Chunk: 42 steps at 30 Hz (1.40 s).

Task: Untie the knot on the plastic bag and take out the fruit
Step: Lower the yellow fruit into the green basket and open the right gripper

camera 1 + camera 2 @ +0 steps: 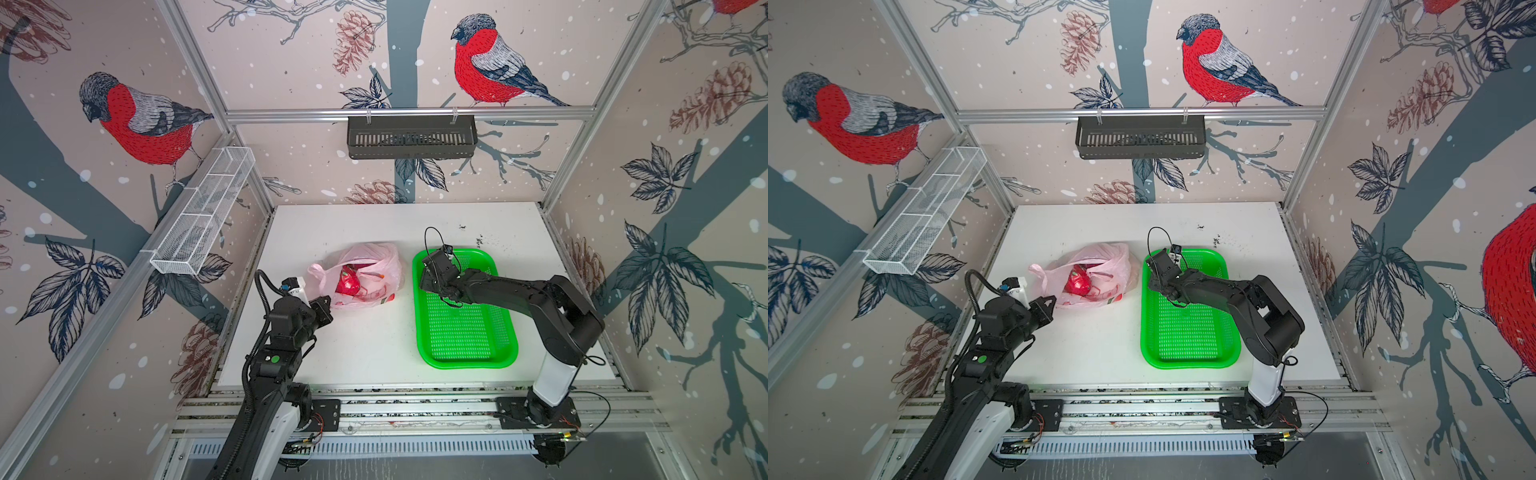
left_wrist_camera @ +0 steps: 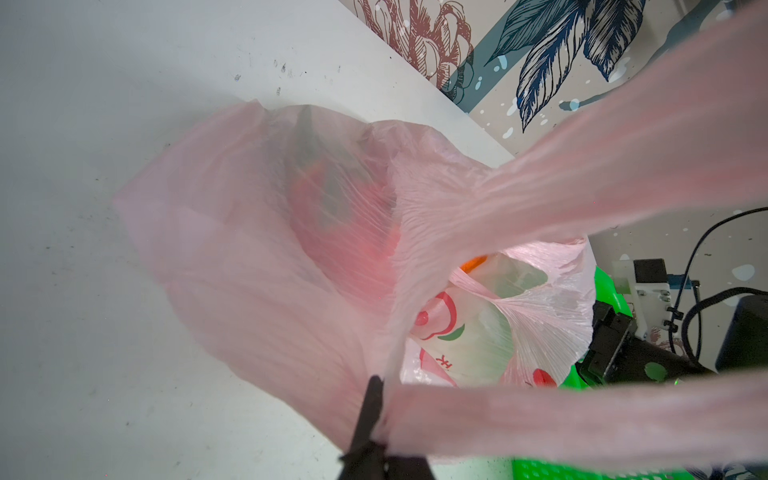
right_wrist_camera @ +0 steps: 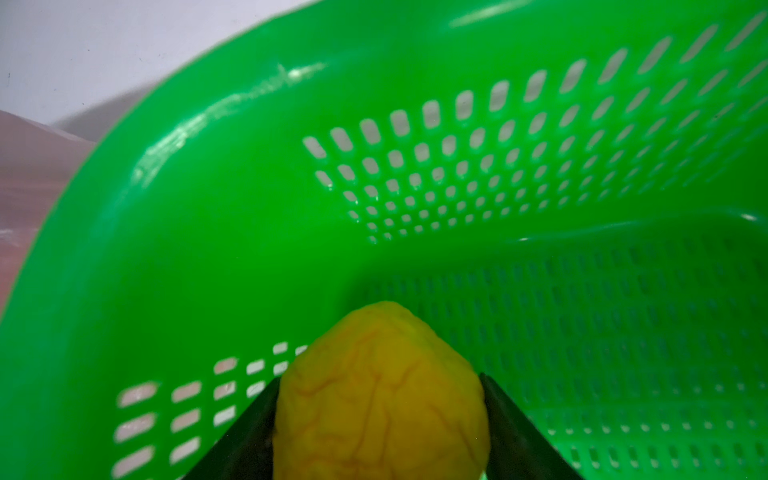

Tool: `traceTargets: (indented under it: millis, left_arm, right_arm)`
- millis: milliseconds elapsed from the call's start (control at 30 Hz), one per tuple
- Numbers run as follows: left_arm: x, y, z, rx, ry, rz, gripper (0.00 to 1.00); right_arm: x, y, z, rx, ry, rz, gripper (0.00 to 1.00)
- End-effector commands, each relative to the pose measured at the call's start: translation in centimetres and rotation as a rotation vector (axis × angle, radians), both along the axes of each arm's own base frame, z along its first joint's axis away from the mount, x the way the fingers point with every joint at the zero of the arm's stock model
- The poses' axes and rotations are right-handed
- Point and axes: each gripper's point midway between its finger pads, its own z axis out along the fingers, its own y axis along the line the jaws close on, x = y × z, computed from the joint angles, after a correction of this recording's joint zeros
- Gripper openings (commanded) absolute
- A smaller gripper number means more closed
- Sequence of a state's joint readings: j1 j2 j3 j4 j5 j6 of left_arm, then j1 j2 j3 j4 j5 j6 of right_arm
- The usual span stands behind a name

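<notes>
Now, your right gripper (image 3: 379, 378) has its jaws pressed against both sides of the yellow fruit (image 3: 380, 415), low inside the green basket (image 3: 208, 208), whose floor lies just beyond their tips. Your left gripper (image 2: 376, 388) has its jaws together on the rim of the plastic bag (image 2: 249, 232).

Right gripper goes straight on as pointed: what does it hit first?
Most likely the inner wall of the green basket, near its corner. The right gripper, with the yellow fruit between its fingers, points at it. The plastic bag lies beyond that wall. Depth is unclear.
</notes>
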State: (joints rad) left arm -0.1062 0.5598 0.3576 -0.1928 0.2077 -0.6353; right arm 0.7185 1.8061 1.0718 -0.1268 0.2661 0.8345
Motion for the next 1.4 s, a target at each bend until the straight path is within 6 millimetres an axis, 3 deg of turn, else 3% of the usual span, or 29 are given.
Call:
traceTargets:
  millis: [0, 500, 1367]
  left_arm:
    - [0.2, -0.1, 0.3, 0.005, -0.019, -0.006, 0.00]
    - [0.2, -0.1, 0.3, 0.004, -0.018, -0.007, 0.00]
    - [0.2, -0.2, 0.4, 0.001, -0.021, -0.014, 0.00]
  right_arm:
    - [0.0, -0.2, -0.5, -0.017, 0.013, 0.005, 0.72]
    - [0.1, -0.6, -0.6, -0.025, 0.019, -0.003, 0.76]
    - [-0.3, -0.5, 1.3, -0.032, -0.006, 0.007, 0.83]
